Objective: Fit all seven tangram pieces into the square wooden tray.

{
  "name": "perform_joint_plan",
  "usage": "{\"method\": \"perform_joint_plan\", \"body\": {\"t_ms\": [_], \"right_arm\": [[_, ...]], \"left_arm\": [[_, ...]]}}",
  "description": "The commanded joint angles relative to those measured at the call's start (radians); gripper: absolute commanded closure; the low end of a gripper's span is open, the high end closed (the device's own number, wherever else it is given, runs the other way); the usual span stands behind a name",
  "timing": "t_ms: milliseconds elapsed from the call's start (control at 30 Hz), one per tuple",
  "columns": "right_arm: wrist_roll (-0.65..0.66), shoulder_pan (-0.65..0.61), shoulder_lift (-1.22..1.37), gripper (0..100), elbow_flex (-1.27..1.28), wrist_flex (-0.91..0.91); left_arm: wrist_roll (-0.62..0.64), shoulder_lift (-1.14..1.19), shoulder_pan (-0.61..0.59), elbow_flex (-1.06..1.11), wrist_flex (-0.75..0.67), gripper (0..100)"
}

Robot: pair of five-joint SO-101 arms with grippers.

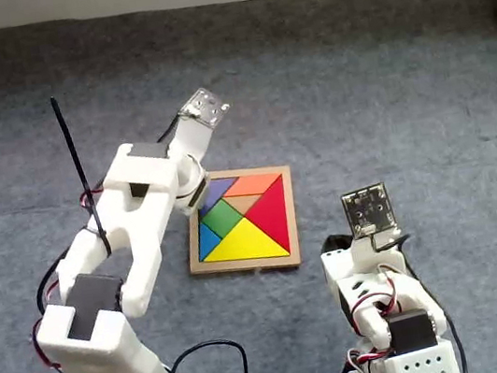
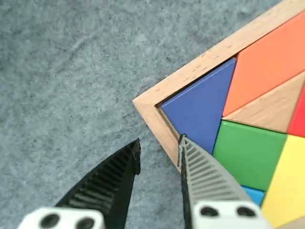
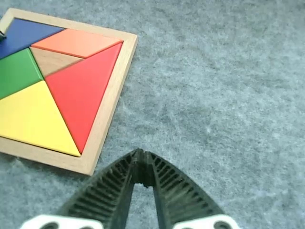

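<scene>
Seemingly finished: seven tangram pieces (image 1: 243, 241) are counted inside the wooden tray (image 1: 242, 266), laid on grey carpet (image 1: 401, 77). Left gripper (image 2: 159, 140) is spread empty astride the tray's corner; right gripper (image 3: 143, 155) is closed on nothing beside it.

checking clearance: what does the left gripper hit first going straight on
Likely the corner rim of the tray, by the blue piece; the black finger would meet carpet. Depth is unclear.

White left robot arm (image 1: 144, 212) sits over the square wooden tray's (image 1: 247, 264) ten-o'clock corner, hiding part of the dark blue wooden piece (image 1: 219, 189); its shape is a triangle.
</scene>
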Motion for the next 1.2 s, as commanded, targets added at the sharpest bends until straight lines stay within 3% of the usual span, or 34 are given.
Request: {"method": "perform_joint_plan", "body": {"t_ms": [0,200,500,633,1167], "right_arm": [[0.0,0.01,-0.01,99.3,0.154,-0.007],[0.0,0.01,-0.01,99.3,0.154,-0.007],[-0.002,0.01,-0.01,99.3,0.154,-0.007],[-0.002,0.01,-0.01,99.3,0.154,-0.007],[-0.005,0.01,-0.01,99.3,0.154,-0.007]], "left_arm": [[0.018,-0.021,0.031,-0.027,0.009,87],[0.054,-0.228,0.024,0.111,0.005,95],[0.068,-0.656,0.025,0.509,-0.247,95],[0.146,-0.796,0.022,0.596,-0.295,97],[0.153,-1.251,0.03,0.888,-0.431,99]]}}
